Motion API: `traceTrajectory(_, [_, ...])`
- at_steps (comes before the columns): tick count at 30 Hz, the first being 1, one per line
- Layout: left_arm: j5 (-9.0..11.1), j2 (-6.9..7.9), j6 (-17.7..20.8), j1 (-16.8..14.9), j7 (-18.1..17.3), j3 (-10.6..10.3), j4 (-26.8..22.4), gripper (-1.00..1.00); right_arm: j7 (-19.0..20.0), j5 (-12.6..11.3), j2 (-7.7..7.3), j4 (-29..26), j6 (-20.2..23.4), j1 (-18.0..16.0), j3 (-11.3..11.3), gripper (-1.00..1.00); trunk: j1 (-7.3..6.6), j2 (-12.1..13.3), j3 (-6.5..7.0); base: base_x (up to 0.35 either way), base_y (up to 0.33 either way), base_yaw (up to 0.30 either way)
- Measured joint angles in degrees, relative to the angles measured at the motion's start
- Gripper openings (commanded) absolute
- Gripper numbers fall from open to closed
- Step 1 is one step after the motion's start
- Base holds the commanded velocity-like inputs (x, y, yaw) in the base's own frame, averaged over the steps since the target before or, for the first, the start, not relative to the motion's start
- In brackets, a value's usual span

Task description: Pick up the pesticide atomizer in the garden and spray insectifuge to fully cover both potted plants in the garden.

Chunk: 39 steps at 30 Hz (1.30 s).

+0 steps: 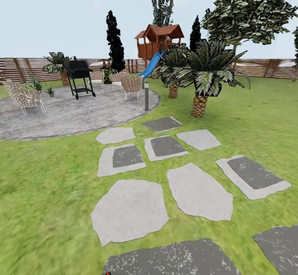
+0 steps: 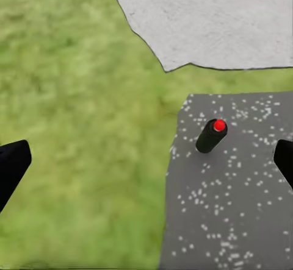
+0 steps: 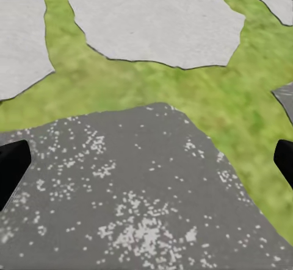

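The pesticide atomizer (image 2: 211,136) stands upright on a dark speckled stepping stone (image 2: 232,209); from above it looks like a slim dark cylinder with a red top. Its red top just peeks in at the head view's bottom edge as the atomizer (image 1: 107,273). My left gripper (image 2: 148,163) hangs open above it, with the bottle nearer one finger and nothing between the fingers. My right gripper (image 3: 146,160) is open over the same dark speckled stone (image 3: 134,197). Two small potted plants (image 1: 34,85) (image 1: 50,91) sit far off on the round stone patio (image 1: 74,115).
Stepping stones (image 1: 128,211) cross the lawn towards the patio. A grey bollard lamp (image 1: 146,95) stands at the patio's edge, with a black grill (image 1: 79,78) and wicker chairs (image 1: 23,97) behind it. Palms (image 1: 202,80) grow to the right, and a slatted fence (image 1: 265,68) runs along the back.
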Motion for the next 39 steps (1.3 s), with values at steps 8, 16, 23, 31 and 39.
traceTrajectory(8, [-0.09, 0.00, -0.01, 0.01, 0.02, -0.03, -0.08, 1.00, 0.01, 0.00, 0.00, 0.12, 0.01, 0.00, -0.02, 1.00, -0.01, 0.00, 0.00, 0.043, -0.094, 0.276])
traceTrajectory(16, [-0.18, -0.01, -0.01, -0.06, 0.02, -0.06, 0.10, 1.00, 0.01, 0.01, 0.00, 0.14, 0.03, 0.01, -0.02, 1.00, -0.01, 0.00, 0.00, 0.114, -0.245, 0.277])
traceTrajectory(23, [-0.18, 0.00, -0.01, -0.08, 0.02, -0.05, 0.17, 1.00, 0.01, 0.02, 0.00, 0.17, 0.05, 0.02, -0.03, 1.00, -0.01, 0.00, 0.00, 0.115, -0.248, 0.214])
traceTrajectory(31, [-0.18, 0.00, -0.01, -0.09, 0.02, -0.03, 0.18, 1.00, 0.01, 0.06, 0.00, 0.18, 0.02, 0.02, -0.03, 1.00, 0.00, 0.00, 0.00, 0.070, -0.253, 0.024])
traceTrajectory(39, [-0.09, 0.00, -0.01, -0.08, 0.01, 0.00, 0.12, 1.00, 0.00, 0.08, 0.00, 0.20, 0.04, 0.02, -0.01, 1.00, 0.00, 0.00, 0.00, 0.005, -0.184, 0.001])
